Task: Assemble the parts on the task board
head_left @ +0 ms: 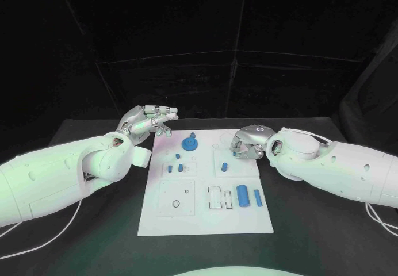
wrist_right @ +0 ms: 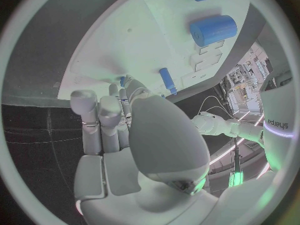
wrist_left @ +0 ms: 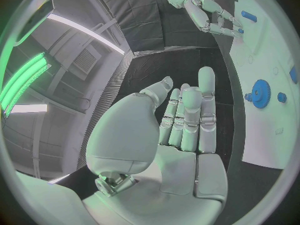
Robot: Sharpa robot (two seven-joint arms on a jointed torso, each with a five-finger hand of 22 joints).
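Left hand [head_left: 149, 122] raised beside the board's [head_left: 166, 221] far left corner — fingers apart, holding nothing. Right hand [head_left: 247, 142] curled down on the board's far right; grasp cannot be told. Blue gear [head_left: 190, 141] lies between the hands.

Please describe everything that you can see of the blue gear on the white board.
The blue toothed gear wheel looks like matte plastic, with a raised hub at its centre. It lies flat near the far edge of the white task board, towards the robot's left. In the left wrist view its teeth show clearly. Nothing touches it; the left hand is beside it, off the board's far left corner, holding nothing.
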